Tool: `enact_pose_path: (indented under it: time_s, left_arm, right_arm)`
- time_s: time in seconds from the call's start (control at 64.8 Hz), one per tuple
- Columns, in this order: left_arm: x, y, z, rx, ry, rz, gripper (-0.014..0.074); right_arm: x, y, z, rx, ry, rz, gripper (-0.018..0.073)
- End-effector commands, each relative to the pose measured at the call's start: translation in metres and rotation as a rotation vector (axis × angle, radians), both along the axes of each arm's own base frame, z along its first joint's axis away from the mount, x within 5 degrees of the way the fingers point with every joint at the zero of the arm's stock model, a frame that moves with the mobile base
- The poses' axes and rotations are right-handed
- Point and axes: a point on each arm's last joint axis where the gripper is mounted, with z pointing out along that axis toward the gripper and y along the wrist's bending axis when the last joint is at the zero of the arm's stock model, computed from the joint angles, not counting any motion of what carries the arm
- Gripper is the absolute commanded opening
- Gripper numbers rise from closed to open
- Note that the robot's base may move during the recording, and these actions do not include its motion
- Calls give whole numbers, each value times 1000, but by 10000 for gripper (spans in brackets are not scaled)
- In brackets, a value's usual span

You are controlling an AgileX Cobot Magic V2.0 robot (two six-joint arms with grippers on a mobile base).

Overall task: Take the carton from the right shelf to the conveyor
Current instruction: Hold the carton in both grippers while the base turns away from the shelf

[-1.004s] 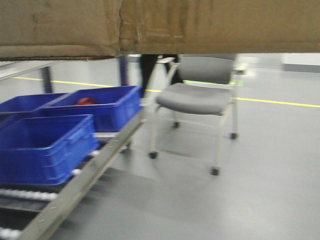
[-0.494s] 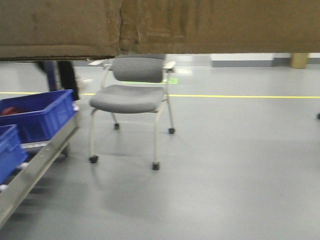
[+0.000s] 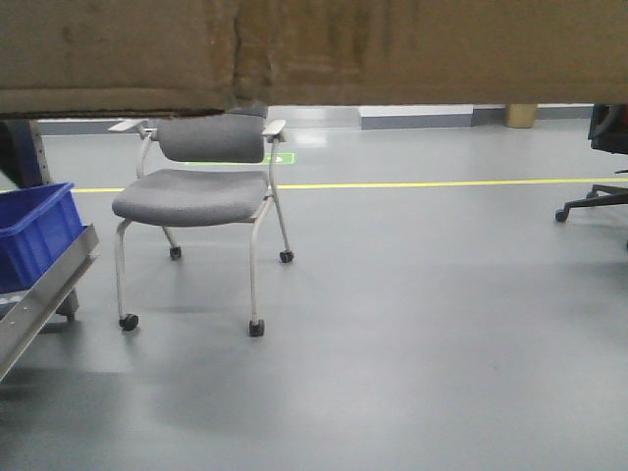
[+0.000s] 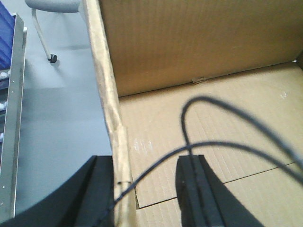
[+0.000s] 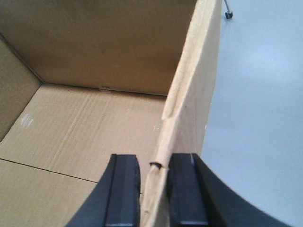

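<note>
chair point(image 3: 191, 196) further left beneath carton point(image 3: 392, 49)

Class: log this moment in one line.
carton: empty | left tool: astride left wall, gap | right tool: shut on right wall | ahead: chair

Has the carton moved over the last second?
Yes. The carton has swung right: its crease was left of the grey chair, and now sits over it.
</note>
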Motion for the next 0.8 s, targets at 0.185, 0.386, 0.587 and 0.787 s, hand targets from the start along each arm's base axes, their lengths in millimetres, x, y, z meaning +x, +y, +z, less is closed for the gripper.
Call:
enact_pose_path:
  time_s: [0.185, 0.386, 0.587, 0.787]
  left_arm:
    - [-7, -3, 4, -25, -17, -65, -9]
    - [-7, -3, 4, -25, -17, -65, -9]
    - [-7, -3, 4, -25, -17, -65, -9]
    - [-7, -3, 4, -25, -17, -65, -9]
  right_arm:
    - [2, 0, 9, 32, -85, -12, -67]
    - [2, 0, 9, 32, -85, -12, -67]
    - [2, 0, 9, 32, -85, -12, -67]
    - [2, 0, 9, 32, -85, -12, -67]
